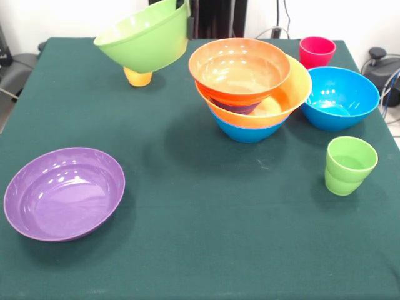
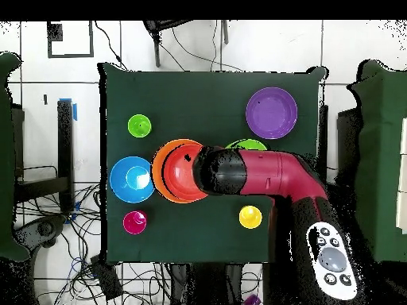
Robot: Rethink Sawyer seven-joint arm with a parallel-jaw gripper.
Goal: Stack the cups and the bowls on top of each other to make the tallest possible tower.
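My gripper [image 1: 187, 20] comes down at the top edge and is shut on the rim of the lime green bowl [image 1: 145, 39], holding it tilted in the air in front of the yellow cup [image 1: 138, 77]. The tower [image 1: 253, 87] stands to the right: a blue bowl lowest, a yellow-orange bowl in it, a small dark bowl, and the orange-red bowl [image 1: 239, 67] on top. In the overhead view the arm [image 2: 262, 175] hides the gripper and most of the lime green bowl [image 2: 248, 144]. The tower also shows in the overhead view [image 2: 176, 171].
A loose blue bowl [image 1: 340, 97] sits right of the tower, with the red-pink cup [image 1: 317, 51] behind it. The light green cup [image 1: 349, 165] stands at the front right. The wide purple bowl [image 1: 64, 192] lies at the front left.
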